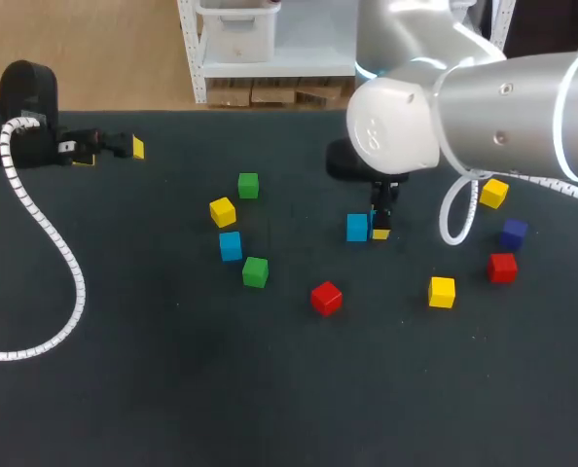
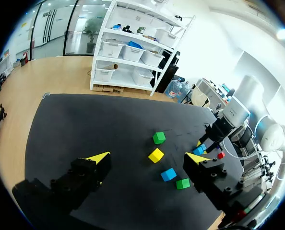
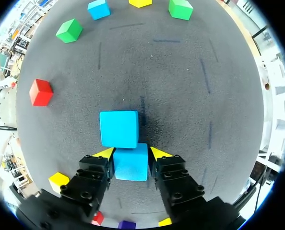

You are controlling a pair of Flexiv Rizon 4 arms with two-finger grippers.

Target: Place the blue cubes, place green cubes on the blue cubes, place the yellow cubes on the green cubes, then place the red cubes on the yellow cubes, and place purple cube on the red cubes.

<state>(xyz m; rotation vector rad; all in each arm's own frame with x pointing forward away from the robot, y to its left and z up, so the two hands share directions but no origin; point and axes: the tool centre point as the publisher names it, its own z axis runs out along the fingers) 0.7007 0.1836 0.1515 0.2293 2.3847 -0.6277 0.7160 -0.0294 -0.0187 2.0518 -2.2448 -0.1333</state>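
The blue cube (image 3: 130,167), likely light and rigid, is grasped across flat faces by the right claw (image 3: 131,154).

Bright, even light falls from above on the dark table (image 1: 172,389), so the cubes (image 1: 255,271) throw only small, soft shadows. The right arm (image 1: 503,97) has a pale sheen on its silver shell. Ahead of the right gripper (image 3: 131,154) the table gleams grey, and a dark shadow lies just ahead of the blue cube (image 3: 131,164) gripped between its fingers.
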